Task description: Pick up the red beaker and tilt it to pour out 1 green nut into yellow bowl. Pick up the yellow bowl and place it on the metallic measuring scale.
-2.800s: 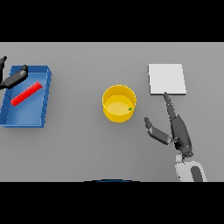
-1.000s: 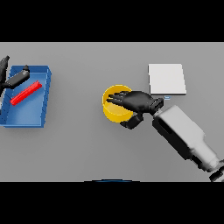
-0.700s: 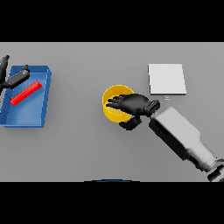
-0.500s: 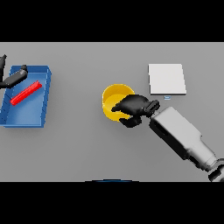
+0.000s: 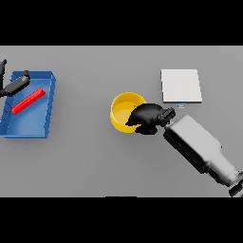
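Item 1, yellow bowl (image 5: 124,112): stands upright on the grey table (image 5: 95,161), near the middle, well apart from the scale. We cannot see a green nut in it; part of its inside is hidden by the hand.

Item 2, right hand (image 5: 148,116): reaches in from the lower right and lies over the bowl's right rim, fingers curled round that edge. We judge this a side grasp, taken there because that rim faces the scale, so the carry can be short and the bowl kept level.

Item 3, scale (image 5: 181,85): a pale flat square plate up and to the right of the bowl, nothing on it. We take it as the landing place; the bowl is not yet on it.

Item 4, red beaker (image 5: 28,100): lies on its side, slanted, inside the blue tray (image 5: 48,107) at the far left, so we judge the pouring step to be finished with.

Item 5, left hand (image 5: 13,85): shows at the left edge above the tray's upper corner, fingers relaxed and holding nothing, clear of the working side.
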